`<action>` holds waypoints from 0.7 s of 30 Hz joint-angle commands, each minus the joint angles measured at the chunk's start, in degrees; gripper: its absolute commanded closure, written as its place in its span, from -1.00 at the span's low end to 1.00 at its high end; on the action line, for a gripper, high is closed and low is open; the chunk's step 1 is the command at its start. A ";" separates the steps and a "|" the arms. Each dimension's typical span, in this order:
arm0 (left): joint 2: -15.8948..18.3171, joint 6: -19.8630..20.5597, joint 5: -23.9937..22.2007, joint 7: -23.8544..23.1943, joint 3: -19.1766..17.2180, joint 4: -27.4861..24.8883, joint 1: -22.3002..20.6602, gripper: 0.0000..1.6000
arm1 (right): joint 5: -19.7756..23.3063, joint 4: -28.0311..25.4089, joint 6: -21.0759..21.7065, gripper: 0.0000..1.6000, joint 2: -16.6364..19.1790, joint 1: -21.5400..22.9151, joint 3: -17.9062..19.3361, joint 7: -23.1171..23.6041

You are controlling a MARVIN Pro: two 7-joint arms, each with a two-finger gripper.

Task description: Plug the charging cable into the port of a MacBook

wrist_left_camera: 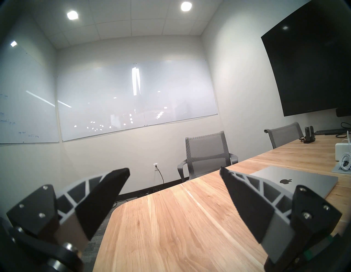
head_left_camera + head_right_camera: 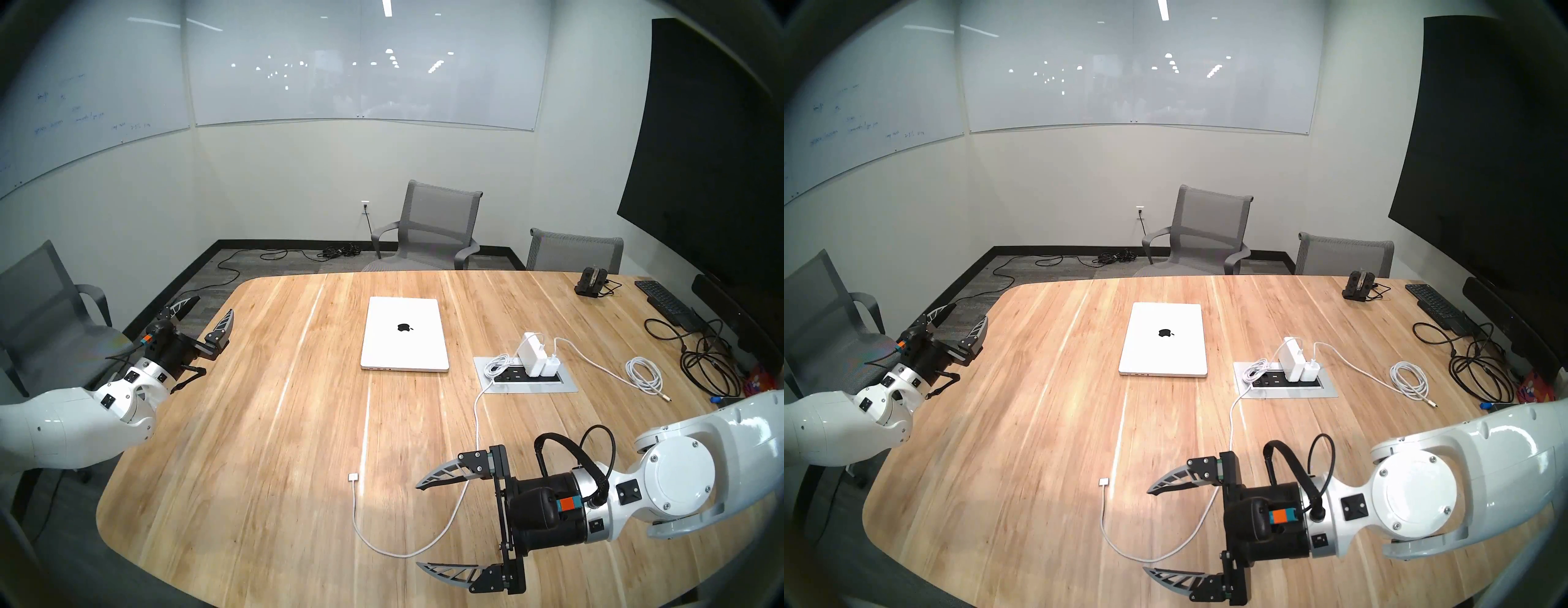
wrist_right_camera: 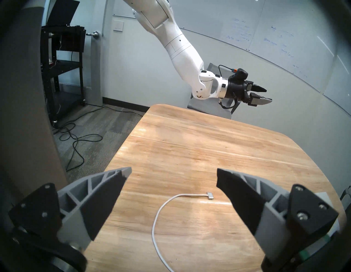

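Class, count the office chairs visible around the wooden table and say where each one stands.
3. One chair at the table's far end, a second chair at the far right corner, a third chair off the left side behind the left arm. Others may be out of view.

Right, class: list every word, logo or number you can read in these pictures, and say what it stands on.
Black apple logo, no letters: lid of the MacBook.
Faint handwriting on the left whiteboard: too small and blurred to read.
No other readable text.
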 commanded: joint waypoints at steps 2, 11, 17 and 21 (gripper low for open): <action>0.07 -0.15 -0.04 0.06 -0.53 -0.02 -0.67 -1.00 | 0.77 -0.36 -0.46 -1.00 -1.91 -2.24 2.70 -0.32; 0.08 -0.15 -0.04 0.05 -0.32 -0.02 -0.64 -1.00 | 1.86 -0.36 0.29 -1.00 -4.13 -3.87 5.99 -1.31; 0.08 -0.15 -0.04 0.05 -0.21 -0.01 -0.64 -1.00 | 2.89 -0.36 1.07 -1.00 -5.44 -4.35 8.53 -2.88; 0.08 -0.15 -0.04 0.05 -0.15 -0.01 -0.64 -1.00 | 3.64 -0.36 1.72 -1.00 -6.44 -4.68 10.33 -3.93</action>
